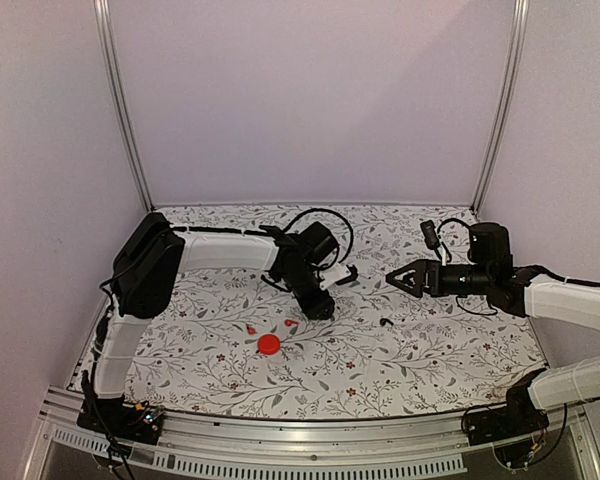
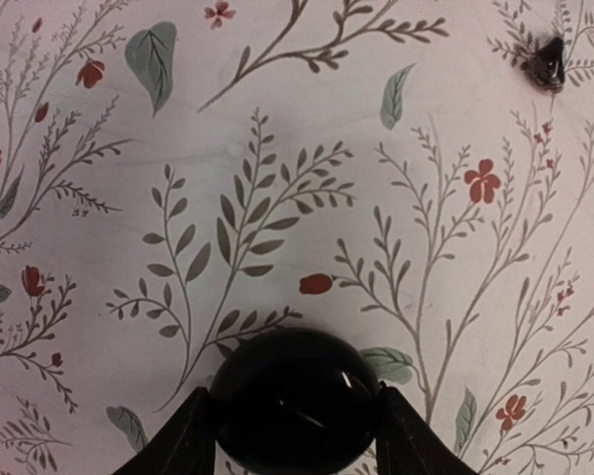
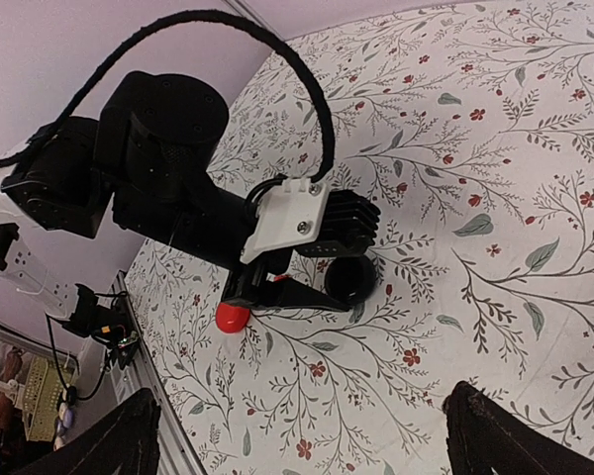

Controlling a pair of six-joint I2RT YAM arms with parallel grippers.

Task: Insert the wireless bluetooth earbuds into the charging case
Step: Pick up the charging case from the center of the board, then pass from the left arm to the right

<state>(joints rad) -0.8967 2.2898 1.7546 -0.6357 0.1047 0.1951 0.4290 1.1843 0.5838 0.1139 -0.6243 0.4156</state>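
A glossy black round charging case (image 2: pixel 295 381) lies on the flowered table cloth, and my left gripper (image 2: pixel 295 401) is shut on it with a finger (image 2: pixel 183 440) pressed to each side. From above, that left gripper (image 1: pixel 317 303) points down at mid-table. Two tiny red earbuds (image 1: pixel 251 328) (image 1: pixel 290 322) lie just to the left of its fingers. A black earbud (image 1: pixel 385 322) lies alone further right and shows as a black earbud (image 2: pixel 546 61) in the left wrist view. My right gripper (image 1: pixel 392 280) hovers open and empty, right of the case (image 3: pixel 354 280).
A red round case (image 1: pixel 269 344) lies near the front of the cloth, also seen as a red case (image 3: pixel 232 317) beside the left gripper. An aluminium rail (image 1: pixel 310 435) runs along the near edge. Plain walls close off the back and sides.
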